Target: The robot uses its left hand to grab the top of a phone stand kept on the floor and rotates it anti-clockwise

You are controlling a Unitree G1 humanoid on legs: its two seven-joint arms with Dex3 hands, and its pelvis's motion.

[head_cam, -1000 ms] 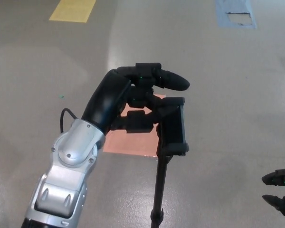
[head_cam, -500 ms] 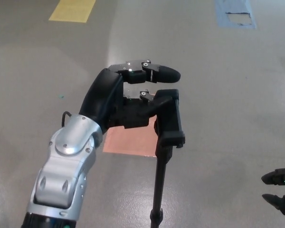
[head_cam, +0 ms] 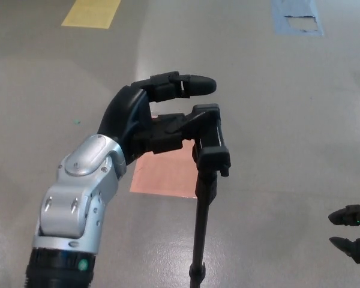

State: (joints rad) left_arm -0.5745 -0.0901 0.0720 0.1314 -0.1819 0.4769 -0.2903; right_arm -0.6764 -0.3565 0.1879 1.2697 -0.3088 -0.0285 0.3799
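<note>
The silver-cased left forearm (head_cam: 78, 204) has swung further toward the left edge since the earlier frames, and the black left hand (head_cam: 150, 120) has turned with it. Its lower fingers (head_cam: 168, 129) press against the black clamp head of the phone stand (head_cam: 210, 141), while the upper finger (head_cam: 186, 85) reaches out above the clamp, touching nothing. The clamp head has turned and now sits higher and a little further left than a second ago, showing a narrower face. The stand's thin black pole (head_cam: 202, 228) drops to the bottom edge, where its base is cut off. Behind it, the pink square mat (head_cam: 162, 174) on the grey polished floor (head_cam: 288, 120) is partly hidden by hand and clamp. At the right edge, only the black fingertips of the right hand (head_cam: 351, 231) show, spread and empty.
</note>
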